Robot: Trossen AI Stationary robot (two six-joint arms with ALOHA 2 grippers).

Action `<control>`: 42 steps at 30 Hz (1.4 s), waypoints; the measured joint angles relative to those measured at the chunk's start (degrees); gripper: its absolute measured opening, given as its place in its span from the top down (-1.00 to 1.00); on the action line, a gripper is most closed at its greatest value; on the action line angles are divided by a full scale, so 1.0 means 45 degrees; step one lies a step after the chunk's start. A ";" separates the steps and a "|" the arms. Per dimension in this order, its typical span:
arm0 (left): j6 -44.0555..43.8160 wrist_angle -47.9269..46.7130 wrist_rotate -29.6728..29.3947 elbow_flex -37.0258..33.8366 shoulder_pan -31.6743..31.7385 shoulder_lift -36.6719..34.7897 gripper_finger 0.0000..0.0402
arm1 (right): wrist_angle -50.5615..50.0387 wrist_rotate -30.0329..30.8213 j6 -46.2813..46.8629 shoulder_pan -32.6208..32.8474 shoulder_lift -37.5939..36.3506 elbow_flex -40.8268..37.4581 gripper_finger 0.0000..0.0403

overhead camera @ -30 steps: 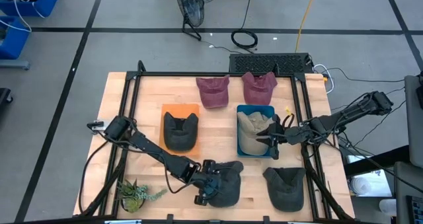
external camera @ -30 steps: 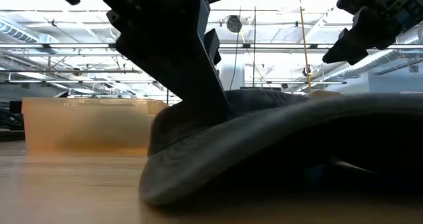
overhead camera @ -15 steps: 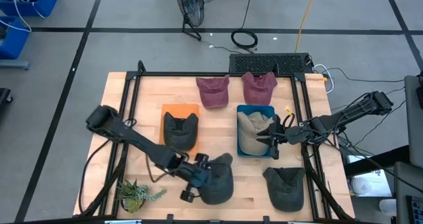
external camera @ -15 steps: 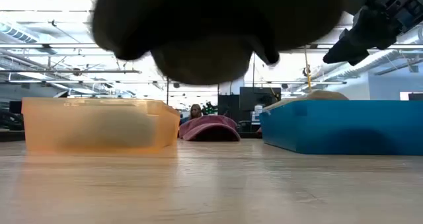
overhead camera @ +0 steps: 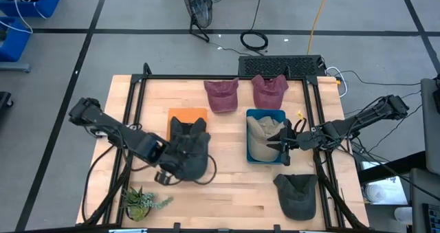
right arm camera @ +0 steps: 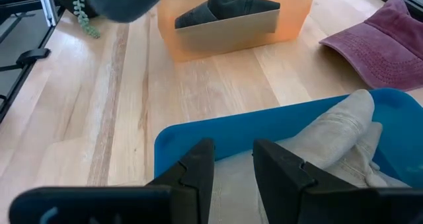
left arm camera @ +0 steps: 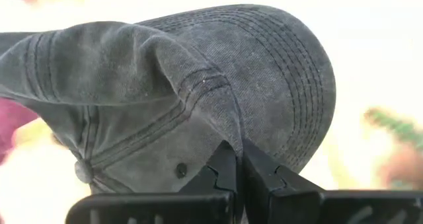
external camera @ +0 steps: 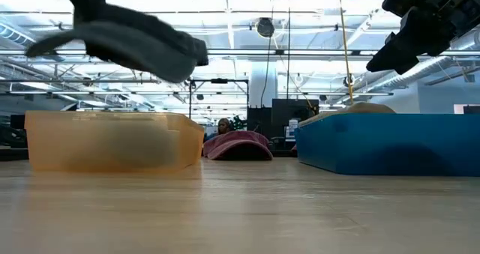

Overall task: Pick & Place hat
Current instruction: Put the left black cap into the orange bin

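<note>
1. left gripper (left arm camera: 239, 159) pinches the stitched, faded grey denim hat (overhead camera: 189, 157), lifted beside the translucent orange bin (overhead camera: 187, 116).
2. right gripper (overhead camera: 282, 143), fingers parted and empty, hangs over the blue bin (overhead camera: 265, 114).
3. pale wooden tabletop (overhead camera: 227, 192); concrete floor.

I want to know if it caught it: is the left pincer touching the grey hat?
Touching: the left wrist view shows the left pincer pinching the grey hat.
</note>
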 joint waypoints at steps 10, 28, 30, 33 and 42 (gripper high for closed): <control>0.2247 0.0542 -0.0971 -0.3459 0.1539 -0.2022 0.94 | 0.0000 -0.0002 -0.0164 0.0000 0.0000 0.0000 0.54; 0.4752 0.3828 -0.0175 -0.5428 0.3351 -0.2616 0.97 | 0.0000 0.0025 -0.0257 0.0005 0.0000 0.0000 0.54; 0.4645 0.3831 0.0356 -0.5424 0.3579 -0.2496 0.93 | 0.0000 0.0029 -0.0257 0.0005 0.0000 0.0000 0.54; 0.4670 0.3836 0.0677 -0.5607 0.3728 -0.2436 0.90 | 0.0000 0.0029 -0.0253 0.0004 0.0000 0.0002 0.54; 0.3992 0.4180 0.0008 -0.6693 0.3759 -0.2438 0.85 | -0.0005 0.0039 -0.0272 0.0005 0.0005 0.0005 0.54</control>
